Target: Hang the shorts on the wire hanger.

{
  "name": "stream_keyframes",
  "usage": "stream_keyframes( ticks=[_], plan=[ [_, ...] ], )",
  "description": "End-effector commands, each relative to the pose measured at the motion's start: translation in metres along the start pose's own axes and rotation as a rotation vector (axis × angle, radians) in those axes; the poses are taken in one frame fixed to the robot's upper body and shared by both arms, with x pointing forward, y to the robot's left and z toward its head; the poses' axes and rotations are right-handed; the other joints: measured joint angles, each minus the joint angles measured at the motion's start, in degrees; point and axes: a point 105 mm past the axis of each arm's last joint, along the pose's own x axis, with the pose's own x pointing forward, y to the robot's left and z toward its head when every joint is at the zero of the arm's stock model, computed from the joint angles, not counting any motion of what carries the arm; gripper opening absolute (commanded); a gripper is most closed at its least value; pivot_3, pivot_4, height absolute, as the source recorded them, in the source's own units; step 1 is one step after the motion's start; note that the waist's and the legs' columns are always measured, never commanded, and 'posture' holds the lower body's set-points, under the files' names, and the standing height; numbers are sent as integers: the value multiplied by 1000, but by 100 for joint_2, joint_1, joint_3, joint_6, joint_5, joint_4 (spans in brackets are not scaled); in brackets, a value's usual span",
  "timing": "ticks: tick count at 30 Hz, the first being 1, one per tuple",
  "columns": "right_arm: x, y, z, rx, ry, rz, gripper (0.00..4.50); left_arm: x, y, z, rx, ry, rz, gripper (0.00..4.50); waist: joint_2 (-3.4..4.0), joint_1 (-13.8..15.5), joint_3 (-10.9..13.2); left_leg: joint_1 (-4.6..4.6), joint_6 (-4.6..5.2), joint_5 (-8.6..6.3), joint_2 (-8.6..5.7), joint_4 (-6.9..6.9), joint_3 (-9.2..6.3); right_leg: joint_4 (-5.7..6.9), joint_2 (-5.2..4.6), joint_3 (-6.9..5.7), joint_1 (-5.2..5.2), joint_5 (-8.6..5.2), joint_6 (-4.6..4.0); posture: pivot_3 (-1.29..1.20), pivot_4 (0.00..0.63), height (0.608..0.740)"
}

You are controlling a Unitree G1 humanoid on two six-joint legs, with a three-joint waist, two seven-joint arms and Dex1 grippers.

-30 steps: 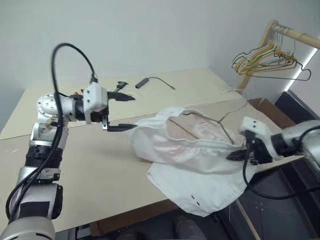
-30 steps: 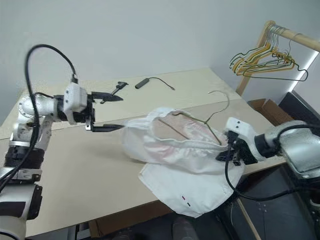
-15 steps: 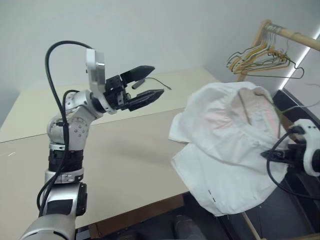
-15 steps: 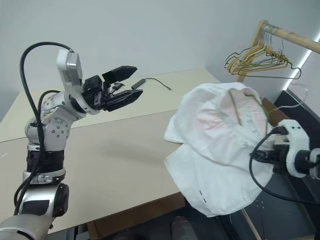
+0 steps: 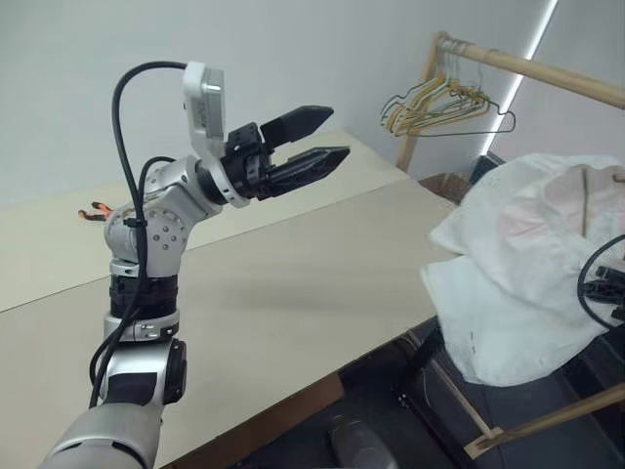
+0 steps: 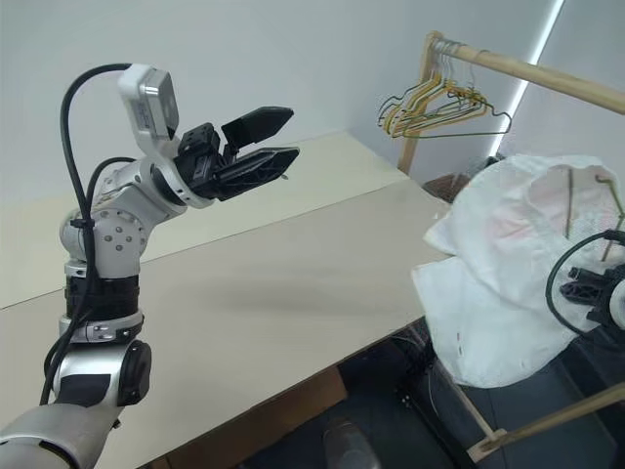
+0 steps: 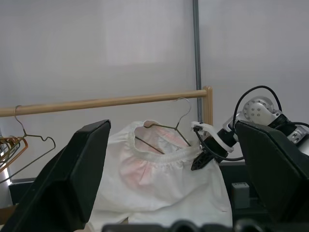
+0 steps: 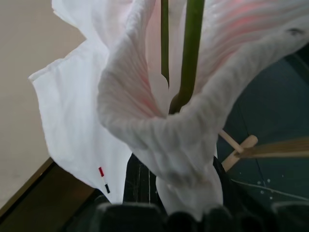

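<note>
Pale grey walls stand behind a beige desk [image 5: 293, 283] and, past its far corner, a wooden rail [image 6: 508, 68] carrying a bunch of yellowish hangers [image 6: 430, 103]. Raised above the desk, the left end effector [image 5: 317, 142] has its two black fingers spread wide apart with nothing between them, pointing toward the rail side of the room. Well off to its right, beyond the desk edge, the right end effector [image 7: 199, 162] is closed tight on the gathered waistband of the shorts [image 5: 518, 274] together with the wire hanger [image 7: 166, 128] that runs inside them. From that grip the white cloth drapes down below the end effector, clear of the desk, its pinkish inner side showing at the waist opening. Up close, the hanger's thin wire rises straight out of the bunched waistband in front of the closed fingers, and two small dash marks [image 8: 103, 179] sit near a hem hanging lower down.
</note>
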Motion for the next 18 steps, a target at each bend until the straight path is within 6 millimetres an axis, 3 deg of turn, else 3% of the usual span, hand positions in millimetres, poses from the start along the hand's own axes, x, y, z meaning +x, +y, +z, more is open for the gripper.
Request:
stream_keyframes(
  ticks=[1,12,18],
  plan=[
    [-13,-3,24,24,-49,-28,0,-3,-4,8,34,-8,17,4461,12,-53,3,4,1,0,0,-1,0,-8,0,1,6,1,1,-386,0,740],
    [-27,-16,58,140,-60,-94,0,-11,-5,8,54,0,74,4461,29,-55,11,30,18,-10,-4,-28,35,-57,-1,39,28,19,30,-361,0,740],
    [-28,-34,73,253,-105,-109,0,-11,-6,6,59,6,73,4461,29,-29,14,54,18,-10,-10,-78,61,-71,-2,65,23,16,34,-364,0,740]
  ],
)
